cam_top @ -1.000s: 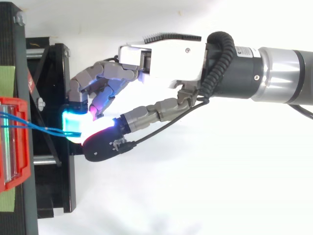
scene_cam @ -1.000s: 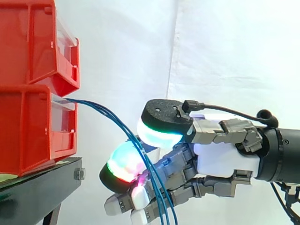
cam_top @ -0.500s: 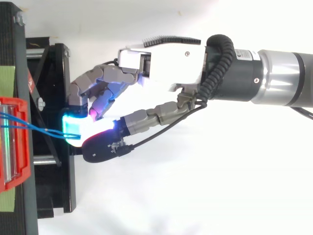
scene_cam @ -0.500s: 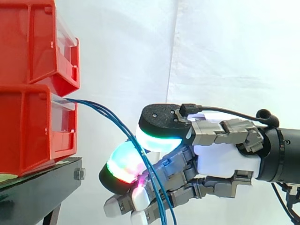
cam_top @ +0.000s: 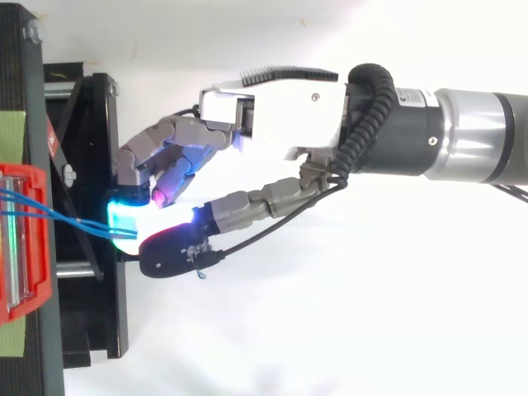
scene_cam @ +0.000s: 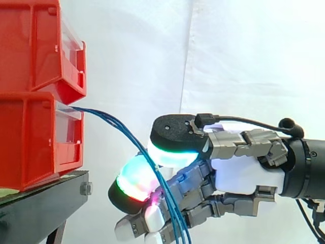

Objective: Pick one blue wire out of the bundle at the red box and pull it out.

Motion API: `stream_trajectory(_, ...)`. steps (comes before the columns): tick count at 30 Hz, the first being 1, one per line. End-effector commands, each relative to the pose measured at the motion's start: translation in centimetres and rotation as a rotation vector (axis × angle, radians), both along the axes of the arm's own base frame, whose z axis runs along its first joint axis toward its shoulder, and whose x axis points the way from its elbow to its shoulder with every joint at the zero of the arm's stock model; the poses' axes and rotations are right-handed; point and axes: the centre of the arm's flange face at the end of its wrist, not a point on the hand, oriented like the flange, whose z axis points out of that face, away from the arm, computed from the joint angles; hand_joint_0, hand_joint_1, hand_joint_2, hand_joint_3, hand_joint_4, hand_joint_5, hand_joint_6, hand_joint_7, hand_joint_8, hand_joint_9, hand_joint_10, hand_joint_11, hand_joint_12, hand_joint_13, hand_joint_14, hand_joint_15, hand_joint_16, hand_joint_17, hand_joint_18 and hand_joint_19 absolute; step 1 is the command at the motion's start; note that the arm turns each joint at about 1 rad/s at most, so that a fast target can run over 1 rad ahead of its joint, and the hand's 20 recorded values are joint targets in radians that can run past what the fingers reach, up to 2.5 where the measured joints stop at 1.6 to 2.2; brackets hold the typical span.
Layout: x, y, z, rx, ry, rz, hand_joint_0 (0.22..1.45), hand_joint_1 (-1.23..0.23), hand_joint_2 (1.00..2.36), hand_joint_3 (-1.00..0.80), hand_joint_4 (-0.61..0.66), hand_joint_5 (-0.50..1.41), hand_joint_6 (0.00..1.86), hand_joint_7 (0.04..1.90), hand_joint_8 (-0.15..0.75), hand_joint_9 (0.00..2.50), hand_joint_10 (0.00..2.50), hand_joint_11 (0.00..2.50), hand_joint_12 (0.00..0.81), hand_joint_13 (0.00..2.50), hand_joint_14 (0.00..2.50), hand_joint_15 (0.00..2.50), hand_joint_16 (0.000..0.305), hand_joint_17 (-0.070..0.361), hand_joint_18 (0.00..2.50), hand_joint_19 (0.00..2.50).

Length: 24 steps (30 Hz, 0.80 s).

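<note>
Since a second ago, the hand (scene_cam: 244,170) has sunk a little and its thumb has closed down toward the finger pad beneath it, narrowing the gap around the wires.

In the side view, two red bins stand stacked at the far left, the upper red bin (scene_cam: 35,46) resting on the lower red bin (scene_cam: 30,142), and both sit on a black stand (scene_cam: 40,201). A white curtain (scene_cam: 152,51) hangs behind everything. Several blue wires (scene_cam: 114,123) leave the front of the lower red bin near its top edge and arc rightward and downward as a loose bundle. They pass between two glowing fingertips (scene_cam: 136,180): the thumb's pad above, lit green and cyan, and a finger's pad below, lit green and red. The two pads sit close together on the bundle in a pinch; how many strands are caught cannot be told. Below the pinch the wires run down in front of the curled lower fingers and out of the bottom edge. The arm (scene_cam: 304,168) enters from the right.

From above, the lower red bin (cam_top: 25,177) lies at the left edge, the blue wires (cam_top: 49,216) stretch right across the black stand (cam_top: 91,322) to the cyan pad, and the hand (cam_top: 280,111) reaches in from the right.
</note>
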Motion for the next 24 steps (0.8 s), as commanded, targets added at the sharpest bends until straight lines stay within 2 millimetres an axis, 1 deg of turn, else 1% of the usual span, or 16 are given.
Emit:
stream_trajectory(1, -0.6, -0.1, 0.7, -0.002, 0.037, 0.0, 0.59, -0.66, 1.02, -0.06, 0.23, -0.2, 0.9, 0.98, 0.39, 0.86, 0.01, 0.57, 0.458, 0.58, 0.01, 0.22, 0.065, 0.145, 0.61, 0.38)
stream_trajectory(3, -0.9, 0.0, 1.3, -0.005, 0.057, -0.001, 0.59, -0.66, 1.02, -0.06, 0.23, -0.2, 0.9, 0.98, 0.39, 0.86, 0.01, 0.57, 0.458, 0.58, 0.01, 0.22, 0.065, 0.145, 0.61, 0.38)
stream_trajectory(4, -1.2, 0.1, 2.0, -0.006, 0.068, 0.0, 0.59, -0.66, 1.02, -0.06, 0.23, -0.2, 0.9, 0.98, 0.389, 0.86, 0.01, 0.56, 0.457, 0.58, 0.01, 0.22, 0.065, 0.145, 0.61, 0.38)
stream_trajectory(8, -1.7, 0.3, 2.5, -0.009, 0.1, 0.002, 0.59, -0.65, 1.02, -0.06, 0.23, -0.2, 0.9, 0.97, 0.391, 0.86, 0.01, 0.56, 0.457, 0.58, 0.01, 0.22, 0.064, 0.145, 0.61, 0.39)
stream_trajectory(9, -2.4, 0.5, 2.5, -0.009, 0.155, 0.008, 0.59, -0.65, 1.02, -0.07, 0.24, -0.21, 0.9, 0.98, 0.388, 0.86, 0.01, 0.57, 0.454, 0.58, 0.01, 0.23, 0.064, 0.143, 0.6, 0.39)
stream_trajectory(10, -2.4, 0.5, 2.4, -0.009, 0.161, 0.008, 0.59, -0.65, 1.02, -0.07, 0.24, -0.21, 0.9, 0.97, 0.387, 0.86, 0.01, 0.57, 0.454, 0.58, 0.01, 0.23, 0.064, 0.143, 0.6, 0.39)
stream_trajectory(17, -3.0, 0.8, 4.1, 0.007, 0.168, 0.011, 0.58, -0.64, 1.02, -0.08, 0.25, -0.21, 0.9, 0.98, 0.387, 0.86, 0.01, 0.56, 0.452, 0.57, 0.01, 0.23, 0.063, 0.142, 0.59, 0.4)
stream_trajectory(18, -3.1, 1.0, 4.6, 0.008, 0.171, 0.006, 0.58, -0.63, 1.02, -0.09, 0.25, -0.21, 0.9, 0.98, 0.385, 0.86, 0.02, 0.57, 0.452, 0.57, 0.01, 0.23, 0.063, 0.142, 0.59, 0.4)
stream_trajectory(19, -3.2, 1.0, 4.7, 0.007, 0.178, 0.002, 0.58, -0.63, 1.02, -0.09, 0.25, -0.21, 0.9, 0.97, 0.384, 0.86, 0.02, 0.58, 0.451, 0.57, 0.01, 0.22, 0.063, 0.142, 0.59, 0.4)
stream_trajectory(21, -3.2, 1.1, 5.4, 0.008, 0.182, -0.014, 0.58, -0.63, 1.02, -0.09, 0.25, -0.21, 0.9, 0.97, 0.386, 0.86, 0.01, 0.57, 0.45, 0.57, 0.01, 0.23, 0.063, 0.142, 0.59, 0.4)
stream_trajectory(24, -3.2, 1.1, 5.9, 0.012, 0.199, -0.02, 0.58, -0.62, 1.02, -0.1, 0.26, -0.21, 0.9, 0.98, 0.384, 0.86, 0.01, 0.57, 0.451, 0.57, 0.01, 0.23, 0.063, 0.143, 0.58, 0.4)
